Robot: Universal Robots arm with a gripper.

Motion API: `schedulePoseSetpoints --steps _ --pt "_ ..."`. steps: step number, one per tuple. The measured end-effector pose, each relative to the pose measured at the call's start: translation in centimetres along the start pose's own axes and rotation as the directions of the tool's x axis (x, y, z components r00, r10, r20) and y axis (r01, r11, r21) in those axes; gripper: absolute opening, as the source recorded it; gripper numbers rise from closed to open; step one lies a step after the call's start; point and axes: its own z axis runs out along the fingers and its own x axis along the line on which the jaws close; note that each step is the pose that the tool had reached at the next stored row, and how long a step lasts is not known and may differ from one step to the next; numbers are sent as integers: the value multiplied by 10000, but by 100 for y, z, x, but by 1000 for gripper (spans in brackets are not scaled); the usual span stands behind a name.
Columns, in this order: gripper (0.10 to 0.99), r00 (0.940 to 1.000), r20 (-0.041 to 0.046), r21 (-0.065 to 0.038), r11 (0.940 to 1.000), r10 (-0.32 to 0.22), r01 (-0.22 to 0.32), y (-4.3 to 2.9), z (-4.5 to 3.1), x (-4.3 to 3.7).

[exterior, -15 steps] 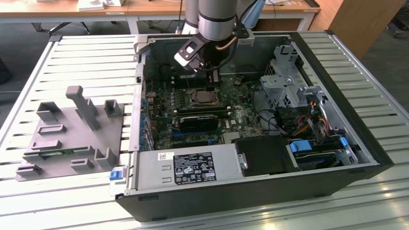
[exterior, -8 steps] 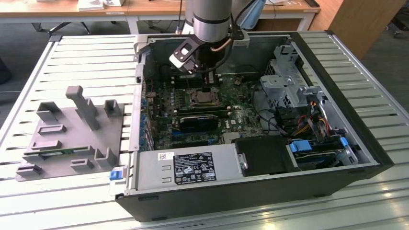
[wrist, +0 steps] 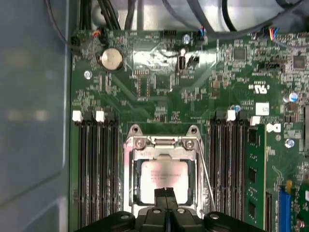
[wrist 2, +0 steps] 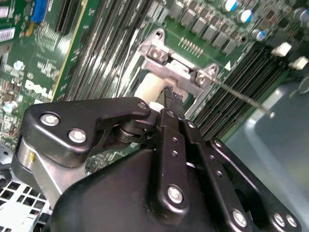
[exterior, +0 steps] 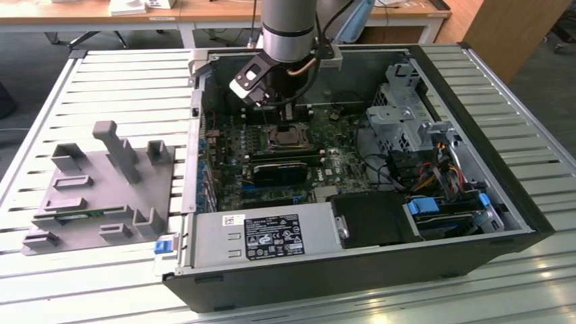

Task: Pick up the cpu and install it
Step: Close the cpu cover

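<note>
Gripper (wrist: 166, 192), jaws pressed together empty, hung over the cpu (wrist: 164, 175) — seemingly seated (socket (exterior: 290, 137) at three o'clock of the fixture (exterior: 99, 182)) — install step, next move needing gentleness.

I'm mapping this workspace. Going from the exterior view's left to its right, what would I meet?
Grey plastic fixture → cpu → metal drive cage → coloured cables.
</note>
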Motion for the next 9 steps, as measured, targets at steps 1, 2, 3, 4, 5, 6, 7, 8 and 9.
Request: schedulePoseSetpoints --steps 1,2,3,4,5,6,7,8,9 --pt "106 10000 0 1 10000 -1 1 -16 9 0" --pt "106 10000 0 0 10000 -4 4 -29 19 -1" --pt "106 10000 0 0 10000 -6 6 -39 30 -1" --pt "106 10000 -1 0 10000 -7 7 -47 41 -1" --pt "106 10000 -1 0 10000 -7 7 -55 51 -1" --pt "106 10000 -1 0 10000 -7 7 -62 61 -1" --pt "106 10000 -1 0 10000 -8 8 -69 71 -2" --pt "106 10000 0 0 10000 -8 8 -74 81 -2" --pt "106 10000 1 1 10000 -8 8 -79 90 -2"
